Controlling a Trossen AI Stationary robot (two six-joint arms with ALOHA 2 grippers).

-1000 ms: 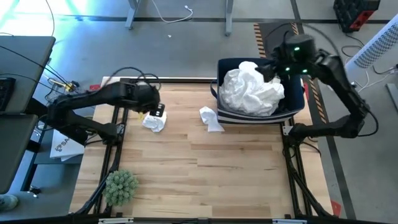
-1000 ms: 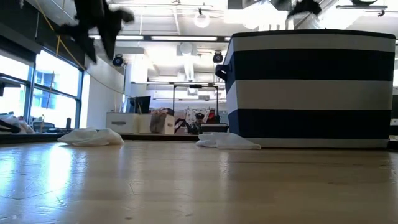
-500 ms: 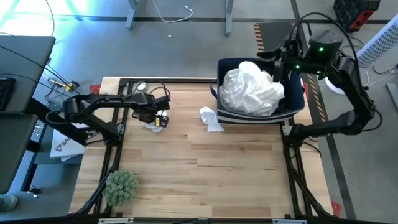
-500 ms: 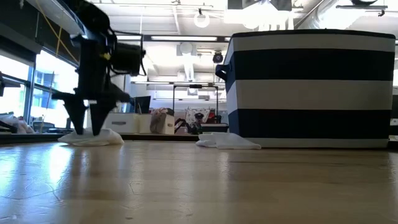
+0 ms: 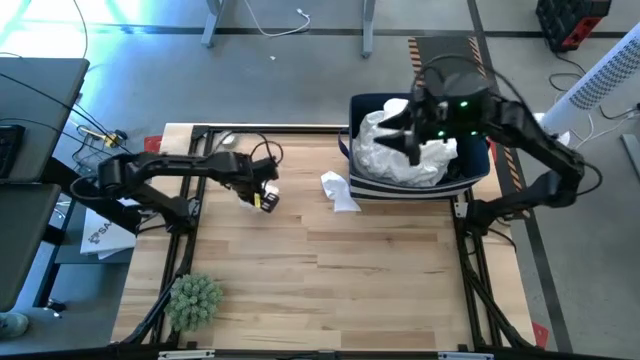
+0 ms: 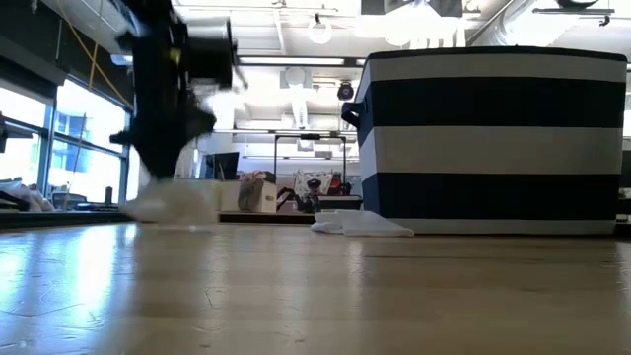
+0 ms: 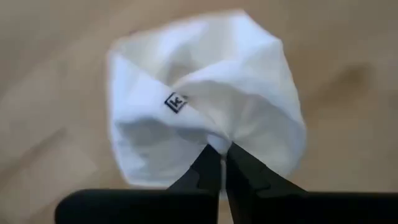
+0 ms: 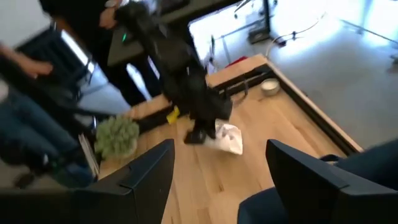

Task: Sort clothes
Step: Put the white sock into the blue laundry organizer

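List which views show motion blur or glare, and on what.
Low view: the left gripper and the small white garment under it are smeared by motion, while the striped bin is crisp; bright windows glare onto the table. Left wrist view: the garment is soft-edged and the wood blurred. Right wrist view: blurred throughout, right gripper open.

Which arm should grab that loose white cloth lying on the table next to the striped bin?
Probably the right. Its open claw hangs over the bin, close to that cloth. The left claw is already pinching another white garment.
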